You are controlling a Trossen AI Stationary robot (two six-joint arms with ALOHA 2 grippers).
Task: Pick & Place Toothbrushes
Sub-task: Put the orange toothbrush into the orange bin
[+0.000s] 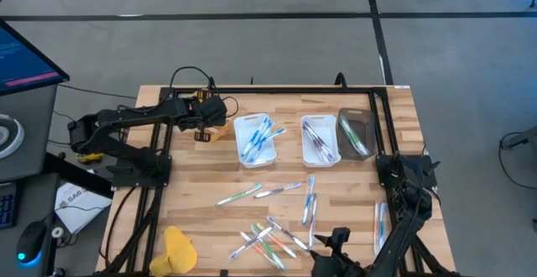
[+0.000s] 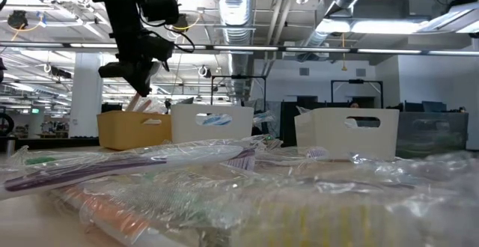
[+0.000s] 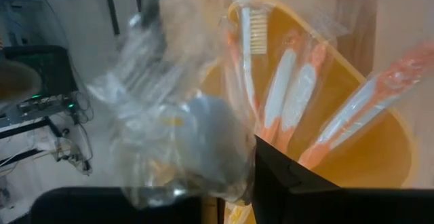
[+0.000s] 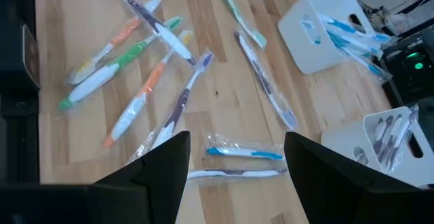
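Risk: my left hand (image 1: pixel 204 132), over the yellow bin (image 3: pixel 380 115), is barely parted with a wrapped toothbrush (image 3: pixel 180 136) between its fingers; wrapper may cling and drag it out. Right hand (image 4: pixel 234 157) gapes, empty.

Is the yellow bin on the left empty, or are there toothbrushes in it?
Not empty. The left wrist view shows the yellow bin holding several wrapped orange toothbrushes leaning inside it.

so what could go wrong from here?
1. The left gripper sits over the yellow bin, and clear wrapping bunches at its fingers; the film may cling and drag a brush back out.
2. Loose toothbrushes overlap below the open right gripper, so a grab could catch two.
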